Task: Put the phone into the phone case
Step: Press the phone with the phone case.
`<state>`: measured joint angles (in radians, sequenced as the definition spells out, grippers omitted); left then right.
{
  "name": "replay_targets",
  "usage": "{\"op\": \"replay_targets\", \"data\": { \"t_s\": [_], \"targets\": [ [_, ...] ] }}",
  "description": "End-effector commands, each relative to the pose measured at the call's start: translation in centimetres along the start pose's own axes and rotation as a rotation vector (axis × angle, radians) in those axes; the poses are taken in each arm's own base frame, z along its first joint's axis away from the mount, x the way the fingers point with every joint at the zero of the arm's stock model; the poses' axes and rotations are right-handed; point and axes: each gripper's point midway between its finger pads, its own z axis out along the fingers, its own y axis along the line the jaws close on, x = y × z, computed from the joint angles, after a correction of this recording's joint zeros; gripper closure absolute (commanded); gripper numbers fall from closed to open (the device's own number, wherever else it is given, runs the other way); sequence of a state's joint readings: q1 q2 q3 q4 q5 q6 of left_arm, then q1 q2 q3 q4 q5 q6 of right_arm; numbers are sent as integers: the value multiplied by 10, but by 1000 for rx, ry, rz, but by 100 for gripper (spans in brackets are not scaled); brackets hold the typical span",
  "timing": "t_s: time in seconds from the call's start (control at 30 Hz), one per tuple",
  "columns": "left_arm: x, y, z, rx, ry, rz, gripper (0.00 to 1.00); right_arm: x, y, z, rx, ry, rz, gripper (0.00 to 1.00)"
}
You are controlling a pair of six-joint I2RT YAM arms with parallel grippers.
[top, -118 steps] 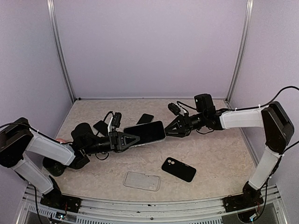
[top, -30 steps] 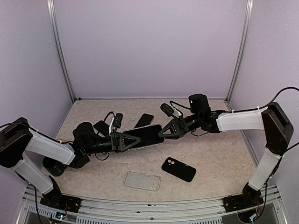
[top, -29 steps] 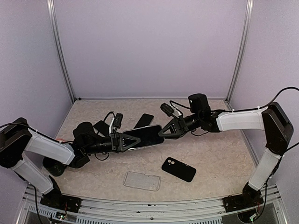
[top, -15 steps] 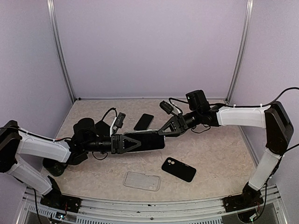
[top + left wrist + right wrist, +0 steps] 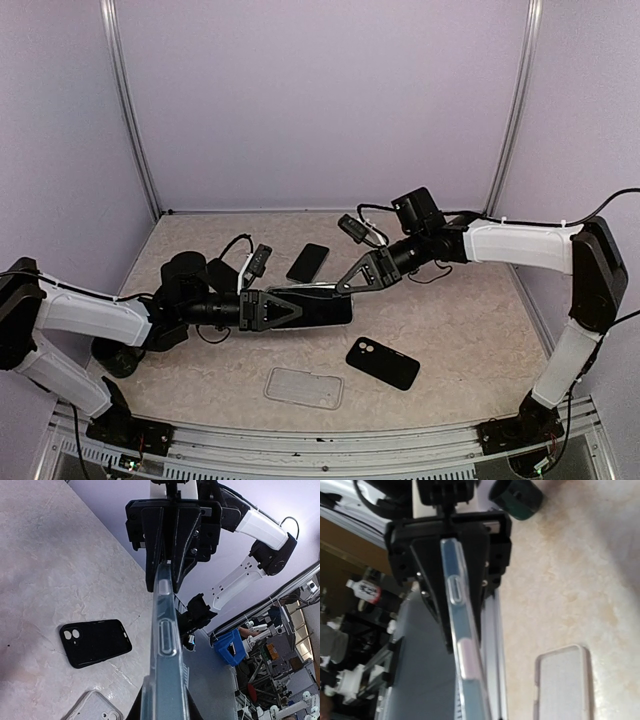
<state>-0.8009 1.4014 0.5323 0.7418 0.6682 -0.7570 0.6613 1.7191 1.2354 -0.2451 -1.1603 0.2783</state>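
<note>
A dark phone with a clear case round its edge [image 5: 312, 305] hangs above the table, turned on its long edge. My left gripper [image 5: 272, 308] is shut on its left end and my right gripper [image 5: 350, 281] is shut on its right end. In the left wrist view the clear edge with its button covers [image 5: 165, 645] runs from my left gripper [image 5: 162, 702] to the right gripper [image 5: 172, 535]. In the right wrist view the same edge [image 5: 462, 650] runs from my right gripper [image 5: 470, 710] to the left gripper [image 5: 450, 545].
A black case [image 5: 382, 363] lies on the table at front right, also in the left wrist view [image 5: 95, 642]. An empty clear case [image 5: 304, 388] lies near the front edge. A second dark phone [image 5: 308, 261] lies behind, and another dark item [image 5: 215, 272] by the left arm.
The phone held between both grippers has turned a little. Both grippers rolled with it, and the right wrist rose and shifted a little left.
</note>
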Motion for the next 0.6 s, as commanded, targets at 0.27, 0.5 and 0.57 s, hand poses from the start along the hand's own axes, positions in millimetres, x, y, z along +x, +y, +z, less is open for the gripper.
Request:
{"op": "replay_targets", "data": {
  "t_s": [0.27,0.5,0.57],
  "targets": [
    [-27,-30,4,50,-49,115,99,6,-27,0,334,58,-65,53],
    [-26,-29,4,39,-32,99,100,-6,-11,-22,473,-47,-352,37],
    [-26,-27,5,31,-24,90,100,-8,-4,-28,496,-74,-438,34]
  ]
}}
